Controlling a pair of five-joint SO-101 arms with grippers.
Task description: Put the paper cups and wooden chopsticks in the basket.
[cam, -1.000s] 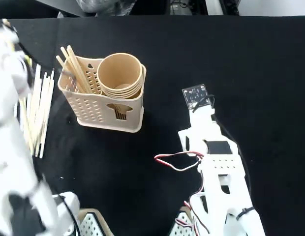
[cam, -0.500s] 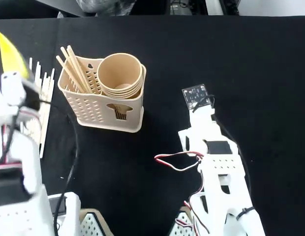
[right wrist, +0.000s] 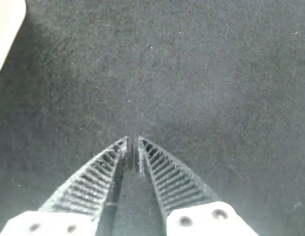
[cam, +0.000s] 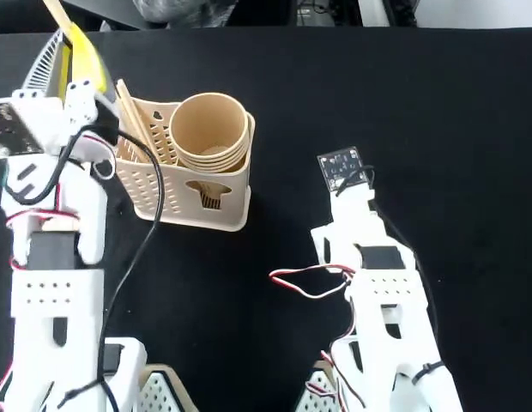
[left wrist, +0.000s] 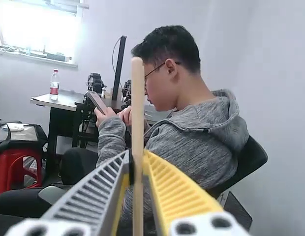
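The left arm point(cam: 51, 283) stretches from its base at the near edge toward the far left corner of the worktop point(cam: 438, 103), its wrist raised. The left end effector point(left wrist: 136, 156) points outward and up, its grey and yellow fingers point(left wrist: 167, 187) pressed together on a wooden chopstick point(left wrist: 137, 108) that stands up between them, past the fingertips. The right arm point(cam: 382, 292) lies stretched forward from its base near the middle of the worktop. The right end effector point(right wrist: 132, 146) points down at the surface, its two ribbed fingers brought together at the tips with nothing between them.
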